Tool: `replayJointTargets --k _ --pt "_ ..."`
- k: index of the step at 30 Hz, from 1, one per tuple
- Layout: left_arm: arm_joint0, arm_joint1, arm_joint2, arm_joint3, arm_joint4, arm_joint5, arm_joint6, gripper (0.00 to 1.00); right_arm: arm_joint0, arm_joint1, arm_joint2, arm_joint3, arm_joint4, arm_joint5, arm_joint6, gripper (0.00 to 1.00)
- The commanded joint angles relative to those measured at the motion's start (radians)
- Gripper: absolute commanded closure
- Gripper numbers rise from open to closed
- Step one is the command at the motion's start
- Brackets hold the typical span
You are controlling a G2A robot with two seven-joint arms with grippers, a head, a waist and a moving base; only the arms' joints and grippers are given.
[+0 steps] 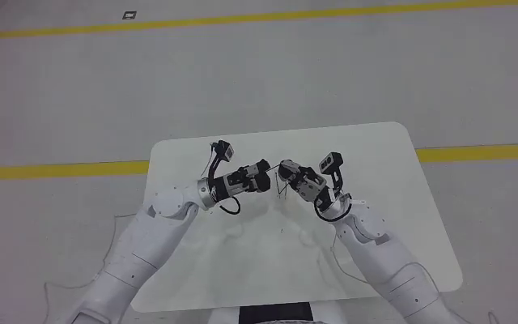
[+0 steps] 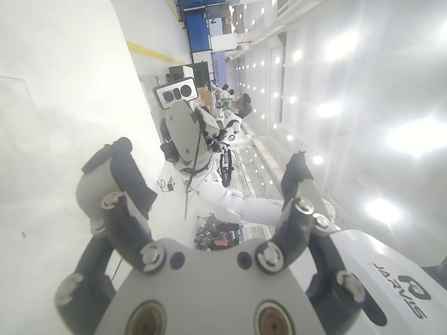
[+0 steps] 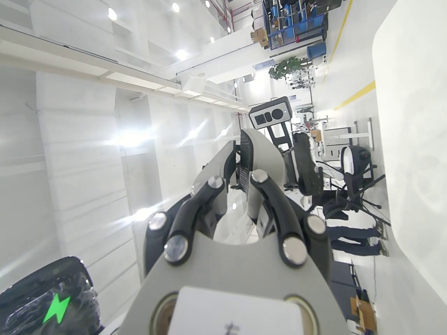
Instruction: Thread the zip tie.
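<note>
Zip tie [image 2: 188,196] in the right hand [image 3: 240,148]

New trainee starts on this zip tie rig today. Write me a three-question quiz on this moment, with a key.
1. True or false: the left gripper is shut.
2. Which holds the zip tie? A) the left gripper B) the right gripper C) neither
3. Fill in: both grippers hang over the white ____.
Key: 1 false, it is open; 2 B; 3 table.
</note>
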Motion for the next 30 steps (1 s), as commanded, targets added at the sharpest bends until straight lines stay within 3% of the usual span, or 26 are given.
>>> replayJointTargets --k 1,3,4,5,6,20,30 --pt "-0.001 0.000 0.001 0.001 0.004 0.003 0.004 0.07 -0.003 -0.001 0.003 -0.003 -0.004 0.000 -0.002 1.00" --pt "-0.001 0.000 0.002 0.003 0.006 0.004 0.005 0.32 -0.005 -0.001 0.006 -0.005 -0.017 -0.001 -0.006 1.00" --pt "-0.001 0.000 0.002 0.005 0.006 0.005 0.006 0.39 -0.005 -0.001 0.007 -0.006 -0.020 -0.001 -0.007 1.00" --pt "-0.001 0.000 0.001 0.006 0.005 0.006 0.006 0.52 -0.005 -0.001 0.008 -0.007 -0.027 -0.002 -0.008 1.00" --pt "-0.001 0.000 0.001 0.007 0.004 0.007 0.007 0.57 -0.006 -0.001 0.009 -0.008 -0.035 -0.002 -0.009 1.00" --pt "-0.006 -0.002 0.008 0.018 -0.002 0.019 0.004 0.79 -0.009 -0.007 0.015 -0.008 -0.076 -0.006 -0.020 1.00" --pt "-0.004 -0.002 0.005 0.021 -0.003 0.013 0.015 0.81 -0.013 -0.009 0.018 -0.014 -0.165 -0.005 -0.048 1.00"
